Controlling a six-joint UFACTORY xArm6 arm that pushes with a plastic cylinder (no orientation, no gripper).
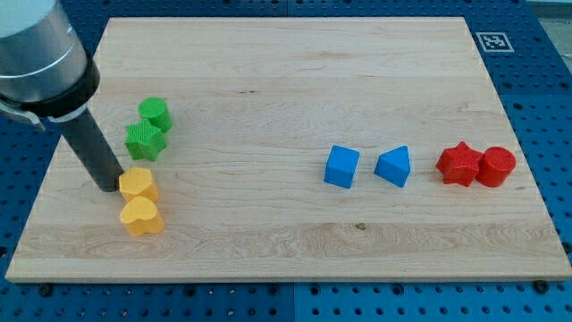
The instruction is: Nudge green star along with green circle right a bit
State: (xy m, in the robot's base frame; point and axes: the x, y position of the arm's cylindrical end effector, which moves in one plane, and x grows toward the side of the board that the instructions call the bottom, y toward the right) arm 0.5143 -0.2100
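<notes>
Wooden board (pixel 286 250), contents as I see them. My tip (pixel 109 186): a bare rod with no pincer to spread or press, touching or nearly touching the left of the yellow hexagon (pixel 138 184), below-left of the green pair. Green circle (pixel 155 114) and green star (pixel 144 140): touching, upper left. Yellow heart (pixel 141 217): against the hexagon. Blue cube (pixel 341 166), blue triangle (pixel 394 166): centre-right. Red star (pixel 458 164), red circle (pixel 495 166): touching, far right.

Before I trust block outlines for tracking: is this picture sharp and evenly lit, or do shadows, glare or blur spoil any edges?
Camera view: light is even and soft, with no glare on the board; shadows are short and faint. The green star, green circle and the red blocks look crisp. Only the arm's grey upper part, at the view's top left, is slightly soft and cropped; my tip stays distinct beside the upper yellow block.
</notes>
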